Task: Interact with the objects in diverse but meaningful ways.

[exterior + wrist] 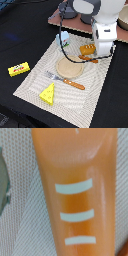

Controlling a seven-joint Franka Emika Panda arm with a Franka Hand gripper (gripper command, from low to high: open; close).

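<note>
Here I saw the arm low over the bread loaf [88, 49] on the placemat [35, 82]; jaws open.

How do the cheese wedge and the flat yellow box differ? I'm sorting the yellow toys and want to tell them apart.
The cheese wedge is a triangular block with round holes; the flat yellow box is a low rectangle with red print on top. The cheese wedge sits on the woven placemat, near its front edge, while the flat yellow box lies off it on the dark table, toward the exterior view's left. Both are bright yellow, and neither touches any other item.
</note>
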